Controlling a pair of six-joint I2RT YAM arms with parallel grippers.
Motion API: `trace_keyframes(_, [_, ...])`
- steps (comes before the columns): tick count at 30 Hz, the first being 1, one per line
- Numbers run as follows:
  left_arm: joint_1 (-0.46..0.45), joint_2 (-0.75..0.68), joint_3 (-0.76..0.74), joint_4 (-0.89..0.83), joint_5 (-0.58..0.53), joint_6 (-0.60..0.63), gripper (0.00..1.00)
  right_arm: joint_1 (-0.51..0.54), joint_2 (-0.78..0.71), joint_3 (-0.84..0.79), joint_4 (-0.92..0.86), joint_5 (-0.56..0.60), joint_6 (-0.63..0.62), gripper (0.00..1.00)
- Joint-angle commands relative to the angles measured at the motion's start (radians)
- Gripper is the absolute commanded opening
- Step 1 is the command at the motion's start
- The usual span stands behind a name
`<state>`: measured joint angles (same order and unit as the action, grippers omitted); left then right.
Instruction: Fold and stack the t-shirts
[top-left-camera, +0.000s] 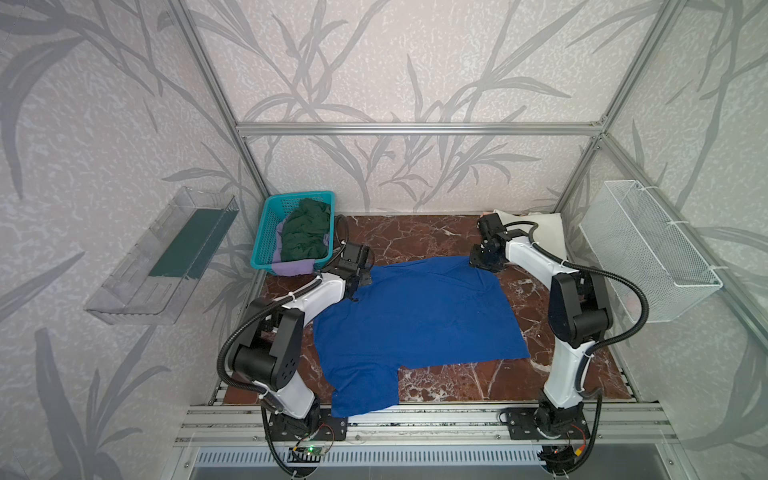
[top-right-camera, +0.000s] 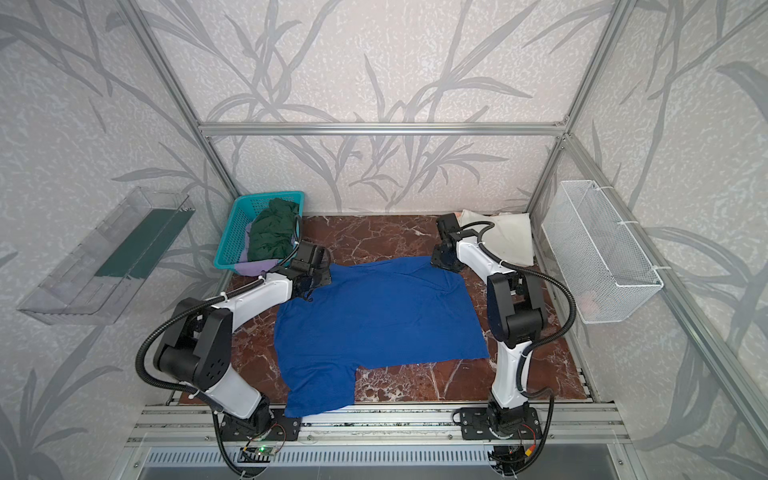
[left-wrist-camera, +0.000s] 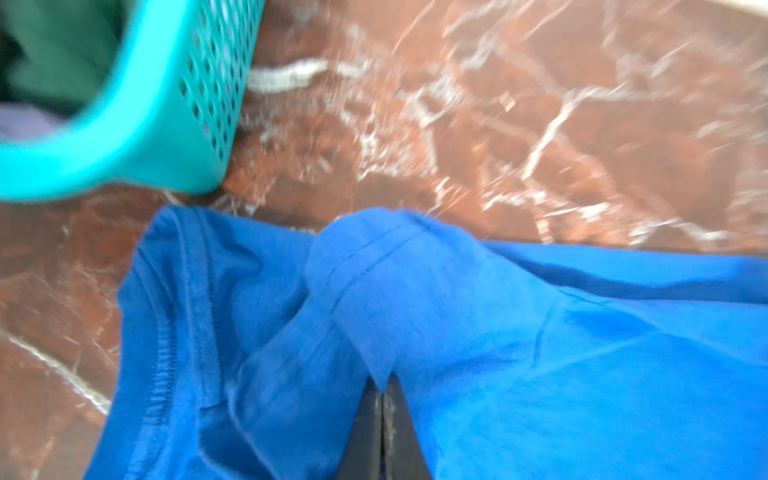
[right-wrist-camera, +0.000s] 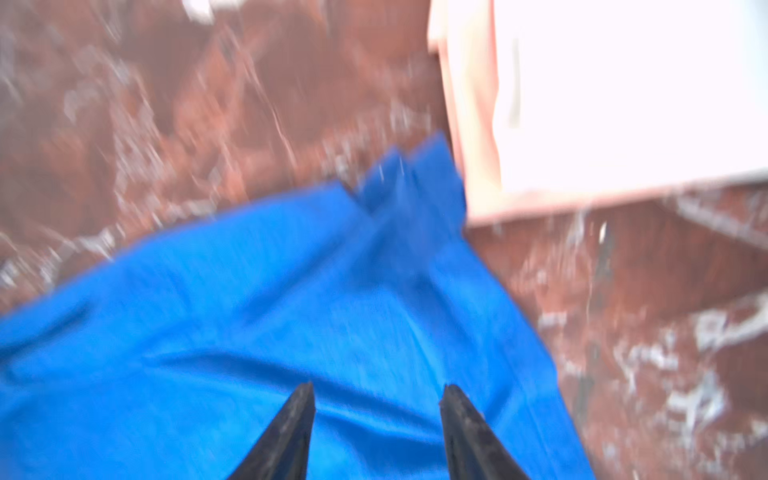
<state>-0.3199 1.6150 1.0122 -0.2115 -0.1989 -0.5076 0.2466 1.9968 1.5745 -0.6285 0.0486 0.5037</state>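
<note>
Blue t-shirt (top-left-camera: 415, 316) laid out on the surface (top-left-camera: 415, 237).
Its edge is pinched by the left pincer (left-wrist-camera: 382, 386); the right pincer (right-wrist-camera: 376, 395) is spread over it.

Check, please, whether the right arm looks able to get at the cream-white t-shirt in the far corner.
Probably yes: the cream-white t-shirt lies just beyond the right gripper, which stands open above a corner of the blue t-shirt, with nothing between them.
</note>
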Motion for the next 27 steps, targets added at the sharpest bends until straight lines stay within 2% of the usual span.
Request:
trace_keyframes(1, [-0.005,-0.050,-0.029,-0.009,0.038,0.021,0.00,-0.010,0.083,0.079,-0.086,0.054,-0.003,0.52])
trace_keyframes(8, [-0.012,-0.096,-0.082,0.017,0.053,0.023,0.00,-0.014,0.240,0.287,-0.184,0.101,0.001,0.52])
trace_keyframes(14, [-0.014,-0.090,-0.106,0.031,0.064,0.020,0.00,-0.014,0.276,0.326,-0.207,0.150,-0.003,0.49])
trace_keyframes(20, [-0.018,-0.091,-0.125,0.035,0.058,0.013,0.00,-0.015,0.268,0.306,-0.212,0.172,-0.004,0.33])
trace_keyframes(22, [-0.018,-0.100,-0.138,0.040,0.056,0.012,0.00,-0.015,0.261,0.294,-0.202,0.174,-0.005,0.32])
trace_keyframes(25, [-0.018,-0.112,-0.157,0.044,0.056,0.007,0.00,-0.015,0.257,0.291,-0.201,0.177,-0.007,0.17])
trace_keyframes(27, [-0.020,-0.118,-0.169,0.049,0.058,0.006,0.00,-0.015,0.257,0.290,-0.199,0.180,-0.007,0.10])
